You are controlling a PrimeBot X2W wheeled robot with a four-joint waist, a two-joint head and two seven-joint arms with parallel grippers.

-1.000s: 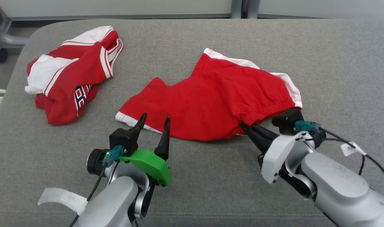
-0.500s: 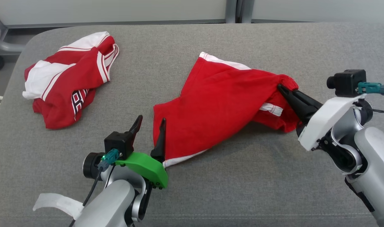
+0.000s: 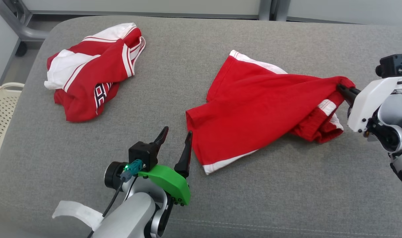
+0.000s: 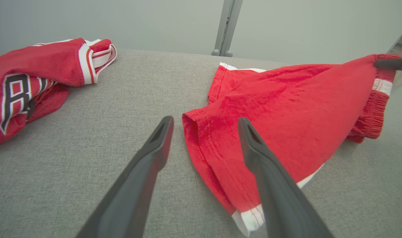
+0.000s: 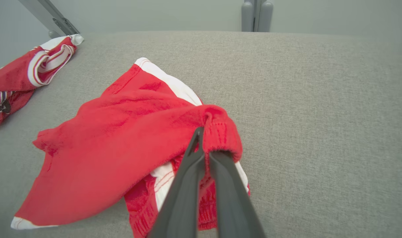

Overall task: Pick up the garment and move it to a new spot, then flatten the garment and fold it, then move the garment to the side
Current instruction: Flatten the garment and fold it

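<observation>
The garment point(image 3: 253, 112), red shorts with white trim, lies partly lifted on the grey padded table point(image 3: 270, 198). My right gripper point(image 3: 341, 87) is shut on its elastic waistband and holds that end up at the right. In the right wrist view the fingers pinch the bunched waistband of the garment point(image 5: 121, 142), with the gripper point(image 5: 204, 132) closed. My left gripper point(image 3: 177, 132) stands open just left of the lower leg hem. In the left wrist view that gripper point(image 4: 204, 121) straddles the hem corner of the garment point(image 4: 286, 109) without holding it.
A second red and white jersey point(image 3: 91, 76) lies crumpled at the table's far left, also visible as the jersey point(image 4: 32, 79) and jersey point(image 5: 22, 72). A pale slatted basket point(image 3: 2, 109) sits beyond the left edge. Bare grey surface lies in front and to the far right.
My right gripper has lifted the waistband and pulled it rightward, dragging the shorts across the table. The left gripper stayed open in place. The head camera has shifted.
</observation>
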